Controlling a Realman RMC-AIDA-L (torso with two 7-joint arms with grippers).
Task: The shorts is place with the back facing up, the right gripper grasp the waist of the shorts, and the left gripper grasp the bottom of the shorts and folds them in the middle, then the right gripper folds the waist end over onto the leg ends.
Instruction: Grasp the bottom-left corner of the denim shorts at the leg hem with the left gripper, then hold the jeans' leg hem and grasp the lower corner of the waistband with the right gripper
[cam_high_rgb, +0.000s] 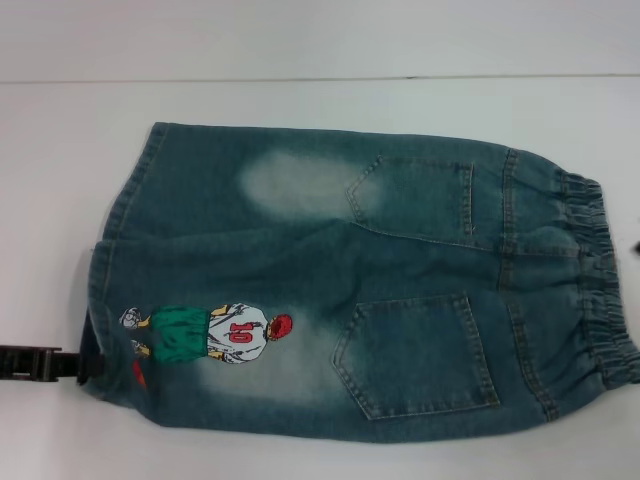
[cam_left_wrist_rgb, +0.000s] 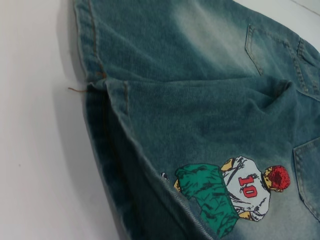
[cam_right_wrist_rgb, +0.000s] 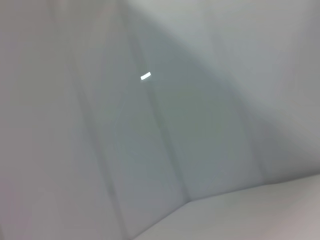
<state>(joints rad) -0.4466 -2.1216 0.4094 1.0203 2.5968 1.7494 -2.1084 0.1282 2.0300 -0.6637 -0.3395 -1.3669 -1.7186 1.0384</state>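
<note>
The denim shorts (cam_high_rgb: 360, 290) lie flat on the white table, back up, with two back pockets showing. The elastic waist (cam_high_rgb: 595, 280) is at the right and the leg ends (cam_high_rgb: 110, 270) at the left. A cartoon player print (cam_high_rgb: 210, 335) marks the nearer leg. My left gripper (cam_high_rgb: 82, 365) reaches in from the left edge and meets the hem of that nearer leg. In the left wrist view the shorts (cam_left_wrist_rgb: 200, 115) fill the frame, with the hem (cam_left_wrist_rgb: 100, 115) and the print (cam_left_wrist_rgb: 235, 187) close by. Only a dark sliver of my right gripper (cam_high_rgb: 636, 247) shows beside the waist.
The white table (cam_high_rgb: 60, 200) runs around the shorts on all sides, and its far edge (cam_high_rgb: 320, 80) meets a pale wall. The right wrist view shows only blurred grey surfaces.
</note>
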